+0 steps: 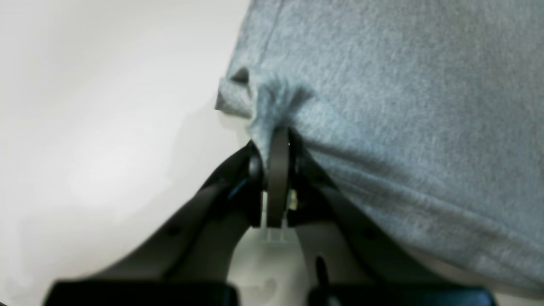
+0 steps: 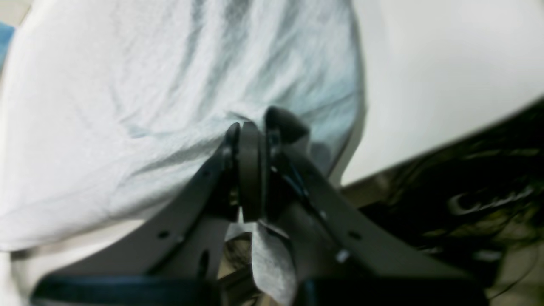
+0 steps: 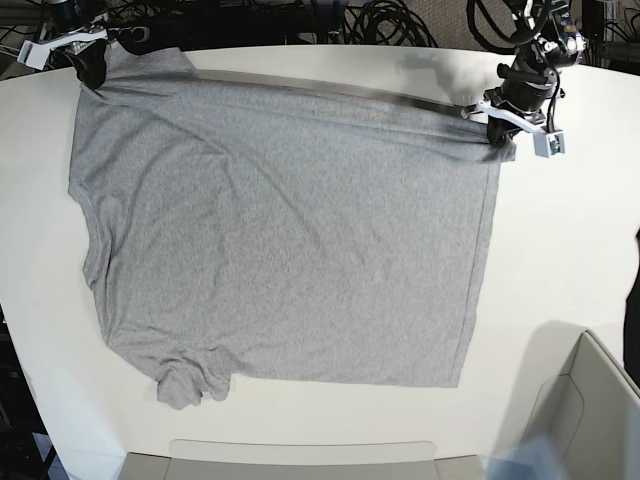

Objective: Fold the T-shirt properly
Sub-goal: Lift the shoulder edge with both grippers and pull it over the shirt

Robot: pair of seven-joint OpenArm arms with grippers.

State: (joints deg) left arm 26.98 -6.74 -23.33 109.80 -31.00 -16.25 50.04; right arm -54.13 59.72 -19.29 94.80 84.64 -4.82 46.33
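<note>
The heather-grey T-shirt (image 3: 280, 240) lies spread on the white table (image 3: 565, 230), plain side up. One sleeve is bunched at the near left. Its far edge is pulled taut between the two grippers and raised a little, with a shadow under it. My left gripper (image 3: 493, 135) is shut on the shirt's far right corner. In the left wrist view the left gripper (image 1: 278, 136) pinches a pucker of grey T-shirt (image 1: 403, 106). My right gripper (image 3: 92, 72) is shut on the far left corner. The right wrist view shows the right gripper (image 2: 250, 127) closed on the pale T-shirt (image 2: 127, 106), with a flap hanging below the jaws.
Black cables (image 3: 380, 22) pile up behind the table's far edge. A pale open box (image 3: 590, 410) stands at the near right corner. A flat grey tray edge (image 3: 300, 455) lies along the near side. In the right wrist view the table's edge drops to dark clutter (image 2: 467, 191).
</note>
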